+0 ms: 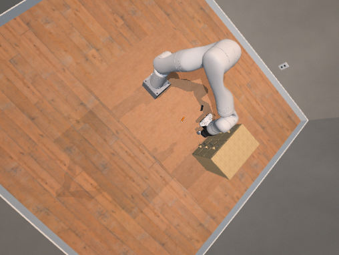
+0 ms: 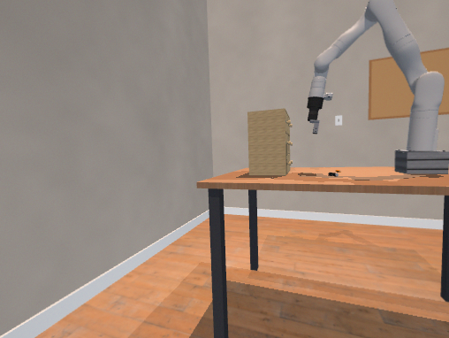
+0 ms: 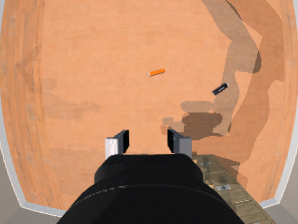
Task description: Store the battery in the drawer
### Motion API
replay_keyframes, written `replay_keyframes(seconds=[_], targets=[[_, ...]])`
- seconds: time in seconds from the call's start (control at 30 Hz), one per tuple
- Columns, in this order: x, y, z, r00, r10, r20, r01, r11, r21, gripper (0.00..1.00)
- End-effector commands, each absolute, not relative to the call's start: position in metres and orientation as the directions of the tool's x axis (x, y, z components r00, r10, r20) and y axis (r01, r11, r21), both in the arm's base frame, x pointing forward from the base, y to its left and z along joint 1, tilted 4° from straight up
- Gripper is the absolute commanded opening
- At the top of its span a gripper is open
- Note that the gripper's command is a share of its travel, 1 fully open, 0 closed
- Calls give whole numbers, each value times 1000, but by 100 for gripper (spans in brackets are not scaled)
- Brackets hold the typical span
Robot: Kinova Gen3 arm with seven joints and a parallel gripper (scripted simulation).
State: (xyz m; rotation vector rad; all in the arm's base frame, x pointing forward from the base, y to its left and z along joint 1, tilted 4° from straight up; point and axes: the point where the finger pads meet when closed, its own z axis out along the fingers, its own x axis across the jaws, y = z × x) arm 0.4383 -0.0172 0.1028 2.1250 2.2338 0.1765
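Table point(image 2: 274, 182): a wooden top on dark legs, filling the centre and right of the exterior view.
AAA battery point(image 1: 182, 119): a tiny orange stick lying on the table, just right of centre in the top view and well apart from the chest; in the wrist view it lies in the upper middle point(image 3: 157, 72), ahead of the fingers and not touched by them.
Dark object point(image 1: 201, 107): a small black piece on the table, up and to the right of the battery in the top view; too small to identify.
Gripper point(image 3: 147, 141): black body filling the lower middle of the wrist view, its two pale fingers spread wide apart with nothing between them; in the exterior view it hangs pointing down point(image 2: 315, 128), high above the table and just right of the chest's upper front.
Chest point(image 1: 230, 153): a tall light-wood box, lower right of centre in the top view, upright, with small knobs on the face turned toward the gripper; the drawer marks cannot be read.
Arm base point(image 1: 156, 87): a grey block on the table, upper middle of the top view.
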Motion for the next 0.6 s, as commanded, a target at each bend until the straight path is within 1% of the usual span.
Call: replay_keyframes(seconds=[0.0,0.57], targets=[[441,-17,105,-54,998,40,993,49,110,100],[436,-17,112,-54,998,40,998,52,31,100]])
